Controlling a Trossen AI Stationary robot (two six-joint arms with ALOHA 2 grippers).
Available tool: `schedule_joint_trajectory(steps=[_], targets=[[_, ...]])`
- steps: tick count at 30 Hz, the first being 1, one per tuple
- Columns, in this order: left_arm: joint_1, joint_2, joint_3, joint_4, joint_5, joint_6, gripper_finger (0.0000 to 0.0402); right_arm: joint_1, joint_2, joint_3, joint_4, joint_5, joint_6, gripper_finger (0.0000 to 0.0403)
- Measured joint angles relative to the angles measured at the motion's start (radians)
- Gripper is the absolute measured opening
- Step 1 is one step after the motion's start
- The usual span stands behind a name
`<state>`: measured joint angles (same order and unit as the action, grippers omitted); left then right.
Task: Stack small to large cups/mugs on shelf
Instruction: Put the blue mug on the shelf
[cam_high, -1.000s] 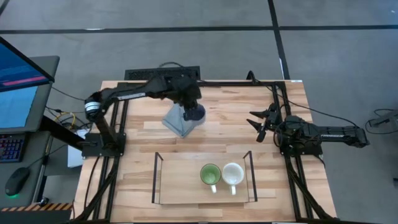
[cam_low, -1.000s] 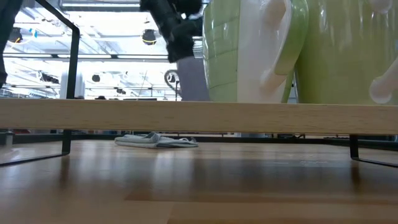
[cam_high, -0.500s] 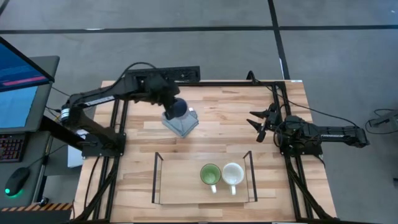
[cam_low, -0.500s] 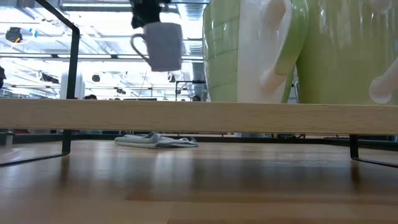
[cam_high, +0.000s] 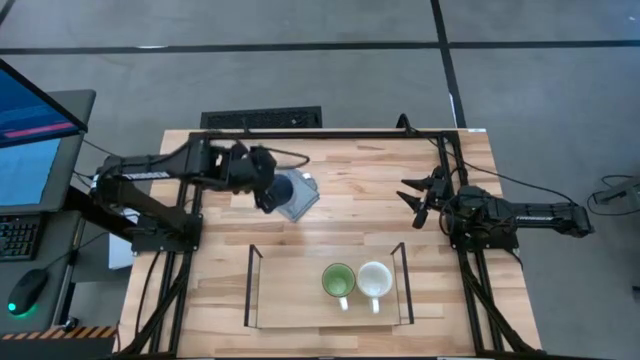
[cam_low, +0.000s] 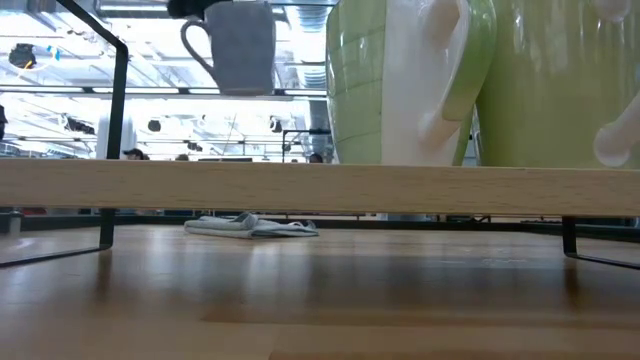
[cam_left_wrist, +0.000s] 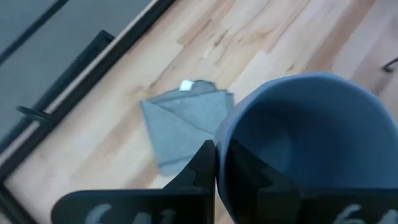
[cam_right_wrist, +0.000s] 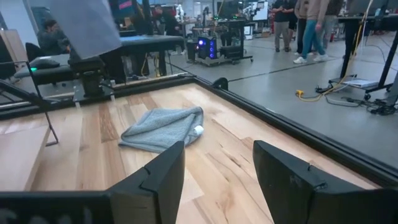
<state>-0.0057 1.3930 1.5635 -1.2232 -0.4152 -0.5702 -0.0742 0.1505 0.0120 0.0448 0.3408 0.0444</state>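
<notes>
**Ana:** Above the table's back-left area, the left gripper (cam_high: 268, 190) is clamped on the rim of the blue-grey handled mug (cam_high: 283, 188), one finger inside the wall and one outside, as its wrist view shows. The mug hangs clear of the wood, over the near edge of the grey folded cloth (cam_high: 298, 196).

**Ben:** Why a rim pinch?

**Ana:** I judge it leaves the base free, so the mug can be set down upright (the handle sticks out sideways in the low view).

**Ben:** And the other two?

**Ana:** The green mug (cam_high: 338, 281) and the cream-white mug (cam_high: 375, 279) stand side by side, nearly touching, on the right half of the low light-wood shelf with black wire-frame ends (cam_high: 285, 290) by the table's front edge. Its left half is bare, which looks like the spot for the blue-grey one.

**Ben:** Right arm?

**Ana:** Waiting at the table's right edge, the right gripper (cam_high: 418, 198) has its fingers spread and nothing between them.

**Ben:** Risk?

**Ana:** Probably the wire end of the shelf, which the mug must clear on its way in.
</notes>
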Motion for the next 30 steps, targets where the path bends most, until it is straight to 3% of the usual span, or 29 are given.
schedule_joint_trajectory(steps=[13,23,30], targets=[[-0.280,0.051,0.001,-0.062,-0.158,-0.513,0.0005,0.000,0.000,0.000,0.000,0.000,0.000,0.0212],[-0.349,0.214,0.000,0.032,-0.137,-0.776,0.0005,0.000,0.000,0.000,0.000,-0.004,0.000,0.0212],[-0.386,0.230,0.000,0.069,-0.148,-0.944,0.0005,0.000,0.000,0.000,-0.008,-0.071,-0.019,0.0212]])
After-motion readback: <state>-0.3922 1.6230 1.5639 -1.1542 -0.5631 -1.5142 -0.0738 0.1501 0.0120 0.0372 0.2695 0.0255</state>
